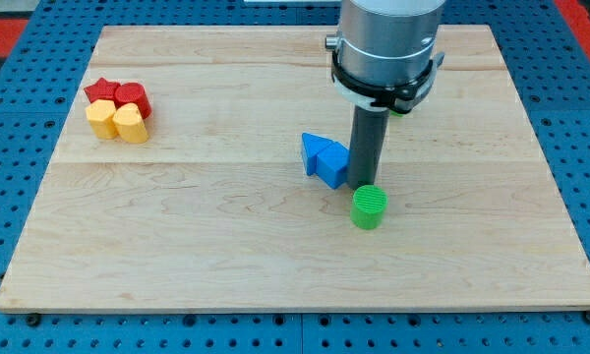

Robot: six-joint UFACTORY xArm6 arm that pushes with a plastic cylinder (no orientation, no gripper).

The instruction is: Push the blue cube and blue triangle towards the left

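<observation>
Looking at the wooden board (275, 265) from the one camera, we see our arm (388, 44) coming down from 12 o'clock, right of centre. It carries no claw, so nothing is apart, together or clamped; it ends in a straight dark rod (366, 147). Our tip (365, 186) sits on the board just right of the blue pair and just above the green cylinder (369, 207), whose top edge hides the very end. We cannot tell whether the tip touches the cylinder.

Task blocks: the blue triangle (316, 149) and the blue cube (332, 165) sit close to board centre, touching each other, triangle at 10 o'clock of the cube. The cube's right side is at the rod, at 9 o'clock from our tip; contact looks likely, but we cannot confirm it. The green cylinder stands upright at 5 o'clock of the cube, close but apart.

Other blocks: a tight cluster far off at 10 o'clock of the board, near the view's left edge. Two red blocks (116, 93) at the back, shapes unclear, one maybe a star. Two yellow blocks (118, 122) in front, touching the reds, shapes unclear too. This cluster is well apart from the blue pair.

The board lies on a blue pegboard (20, 138).
</observation>
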